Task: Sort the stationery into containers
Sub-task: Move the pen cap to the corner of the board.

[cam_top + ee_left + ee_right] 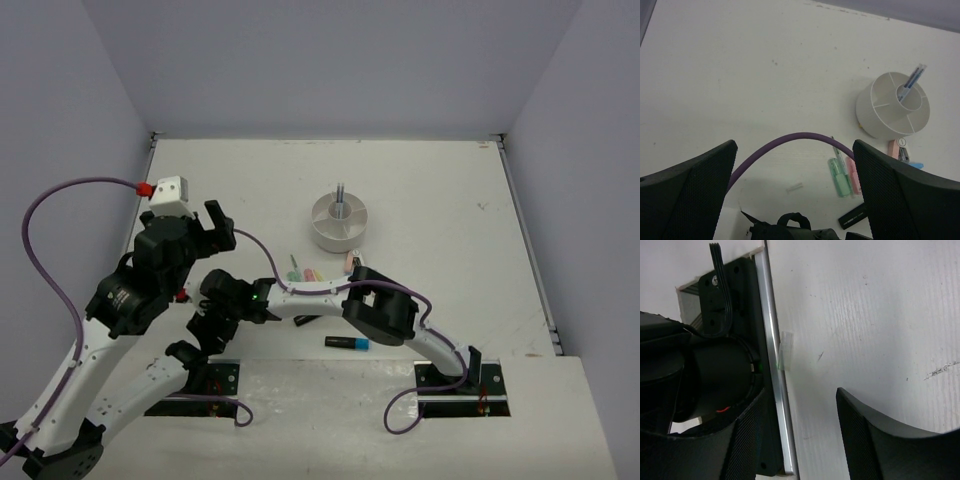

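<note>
Left fingers (690, 190) spread wide, empty. Right fingers (890, 440) parted, nothing between them. White organiser (880, 120) on bench (765, 60); pens (912, 80) in its central cup; mint marker (840, 177) lying nearby.

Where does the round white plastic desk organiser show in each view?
Top external: round white plastic desk organiser near the centre.
Left wrist: the organiser at right, upper half.
Right wrist: not in it.
Shared landmark: thin pens standing in its central cup.
</note>
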